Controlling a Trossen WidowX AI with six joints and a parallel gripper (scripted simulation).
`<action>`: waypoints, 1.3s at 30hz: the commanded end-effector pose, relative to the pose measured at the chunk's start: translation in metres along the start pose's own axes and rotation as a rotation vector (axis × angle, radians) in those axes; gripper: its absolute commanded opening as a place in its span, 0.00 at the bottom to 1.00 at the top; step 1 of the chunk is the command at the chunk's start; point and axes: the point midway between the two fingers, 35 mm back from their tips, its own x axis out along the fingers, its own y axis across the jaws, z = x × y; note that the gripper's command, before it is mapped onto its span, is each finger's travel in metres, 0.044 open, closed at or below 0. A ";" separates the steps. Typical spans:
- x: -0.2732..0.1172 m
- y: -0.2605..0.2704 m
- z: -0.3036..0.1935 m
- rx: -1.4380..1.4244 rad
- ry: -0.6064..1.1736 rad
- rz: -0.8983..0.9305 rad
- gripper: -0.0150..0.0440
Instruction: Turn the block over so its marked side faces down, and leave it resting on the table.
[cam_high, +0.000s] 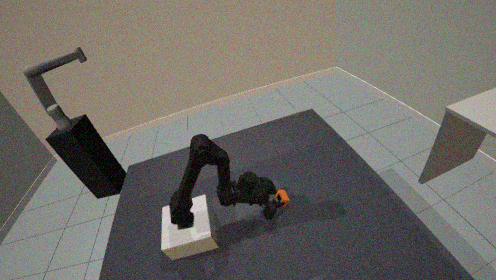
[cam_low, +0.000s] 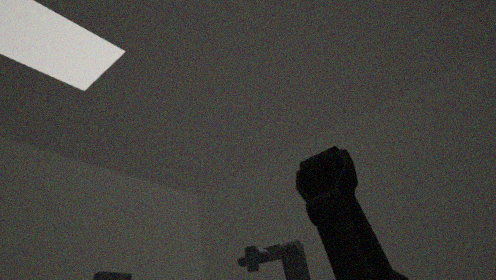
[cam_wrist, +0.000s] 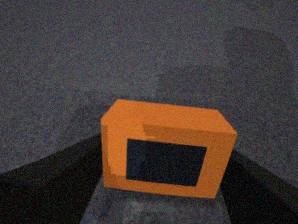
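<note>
Pinching the orange block (cam_wrist: 166, 149) between both fingers of the gripper (cam_high: 278, 200), low over the dark mat (cam_high: 325, 165), just right of the white base pedestal (cam_high: 189, 231). Block in the wrist view: orange frame, dark navy marked panel (cam_wrist: 165, 163) turned toward the camera, not downward; black fingers flanking it left and right. Cannot tell whether the underside touches the mat. Arm (cam_high: 202, 170) bent sharply, elbow up, wrist reaching right from the pedestal. Exterior view: a dark arm link (cam_low: 335, 210) against a grey ceiling with one bright light panel (cam_low: 55, 50). Black pedestal (cam_high: 85, 155) with grey robot arm off the mat, far left.
</note>
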 end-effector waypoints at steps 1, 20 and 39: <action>-0.006 -0.002 -0.010 -0.005 -0.028 -0.008 0.25; -0.015 -0.003 -0.010 -0.006 -0.112 -0.006 0.25; -0.015 -0.003 -0.010 -0.006 -0.112 -0.006 0.83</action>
